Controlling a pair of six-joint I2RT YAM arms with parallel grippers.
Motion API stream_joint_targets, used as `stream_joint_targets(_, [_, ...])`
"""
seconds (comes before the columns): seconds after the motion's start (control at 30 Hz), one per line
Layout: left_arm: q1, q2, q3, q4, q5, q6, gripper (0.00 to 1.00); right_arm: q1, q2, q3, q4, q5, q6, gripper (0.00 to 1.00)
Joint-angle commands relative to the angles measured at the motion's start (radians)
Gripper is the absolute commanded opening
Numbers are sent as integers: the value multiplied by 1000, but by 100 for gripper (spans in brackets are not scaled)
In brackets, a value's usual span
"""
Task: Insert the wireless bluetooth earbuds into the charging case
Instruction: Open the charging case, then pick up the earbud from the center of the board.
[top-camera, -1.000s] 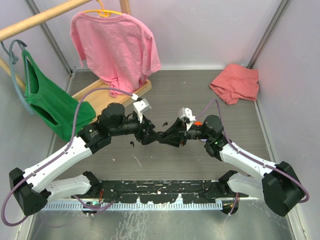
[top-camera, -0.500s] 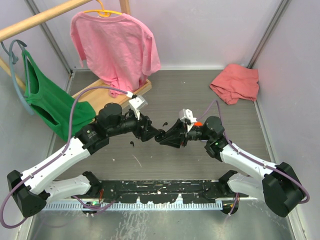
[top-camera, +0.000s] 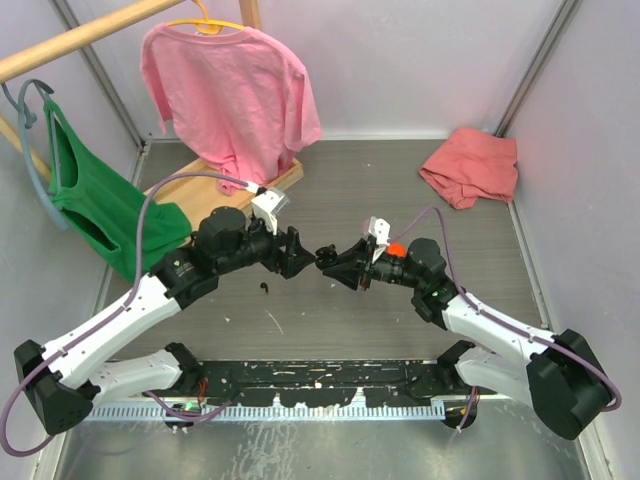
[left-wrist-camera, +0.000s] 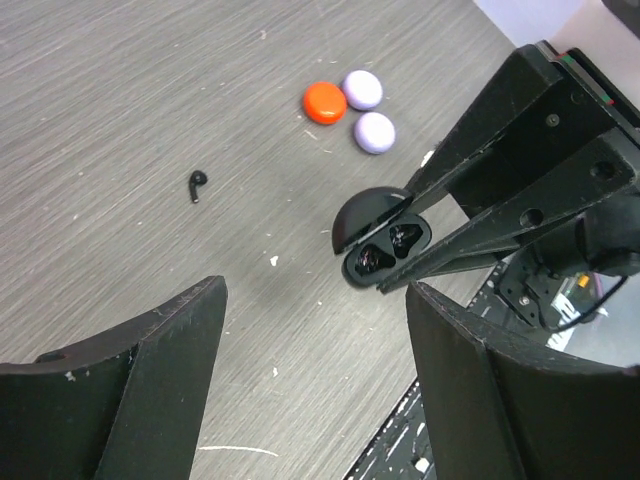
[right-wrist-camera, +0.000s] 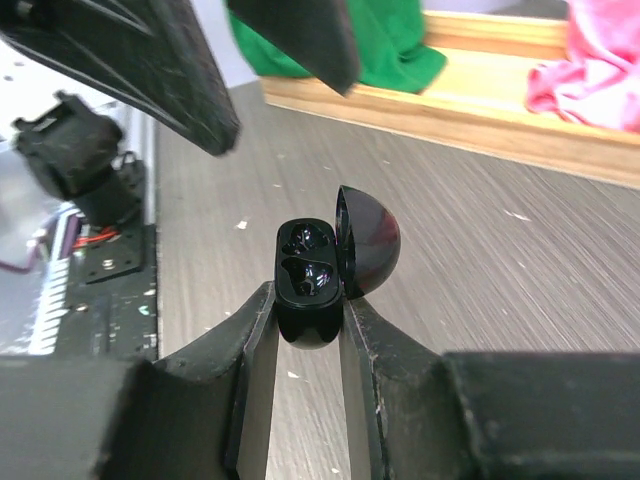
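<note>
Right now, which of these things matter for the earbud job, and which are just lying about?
For the job:
- open black charging case, gripped by the right pincer
- black earbud on the table
- open left pincer
- orange pod and two lilac pods, probably more cases

Lying about:
- pink T-shirt
- green top
- salmon cloth
- wooden rack

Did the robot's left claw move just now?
Yes. The left gripper backed off, left and farther from the bases, toward the wooden rack base, away from the charging case.
</note>
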Motion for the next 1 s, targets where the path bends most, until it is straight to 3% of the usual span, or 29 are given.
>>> stream_joint_targets(0.0, [7,26,3,-9,-118,-29,74,2,-42,-45,14,214,-37,1])
stream_joint_targets(0.3, [15,191,61,-188,-339,-139,74,1,-93,-171,127,445,-43,1])
stream_joint_targets(0.5, [28,231,33,-284,-415,-246,74,1,-87,-211,184,503,-29,1])
stream_joint_targets(0.97, [132,390,-21,-344,-372,-351,65,2,-72,-234,231,513,-11,1])
